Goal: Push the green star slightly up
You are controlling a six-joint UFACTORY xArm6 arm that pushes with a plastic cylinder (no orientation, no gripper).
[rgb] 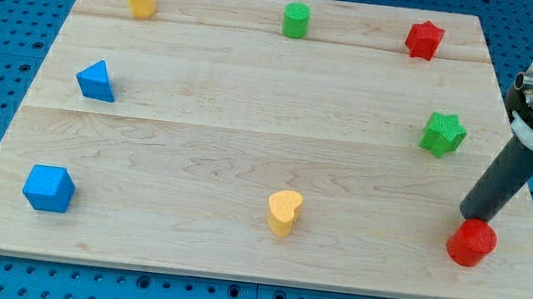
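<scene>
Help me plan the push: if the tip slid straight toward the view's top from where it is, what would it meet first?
Probably the green star. My tip sits just above the red cylinder, below and slightly right of the star, so it might only clip the star's right edge; depth is unclear.

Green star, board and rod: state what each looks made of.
Green star: probably plastic, matte, solid uniform colour with softly rounded edges; painted wood cannot be ruled out.
Board: pale wood, smooth and unpainted, with visible grain and seams between planks.
Rod: dark and smooth with a faint sheen, perhaps metal or plastic. My tip sits just above the red cylinder, below-right of the star.
</scene>
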